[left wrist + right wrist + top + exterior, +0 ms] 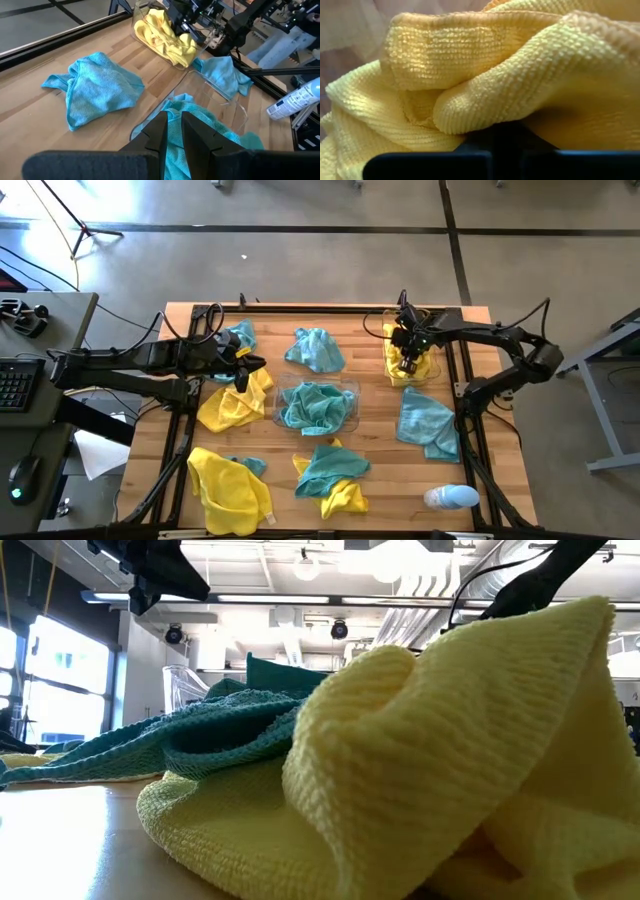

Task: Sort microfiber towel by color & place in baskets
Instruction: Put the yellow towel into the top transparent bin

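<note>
1. Right gripper (407, 364) hangs over the yellow-filled basket (432, 370) at the bench's (370, 480) far right corner, hard by the frame rail; its fingers are together, pressed into the yellow towel (485, 75) there.
2. Left gripper (243, 373) hovers beside the central basket (352, 412) holding teal towels (315, 407); its fingers (159, 131) stand narrowly apart, holding nothing.
3. Loose towels, crumpled with no clear long axis, lie around; a bottle (451, 498) lies near the front right edge.
4. Bare wood shows between the heaps.

A pale spray bottle (450, 498) lies on the wooden table (370, 415).
</note>
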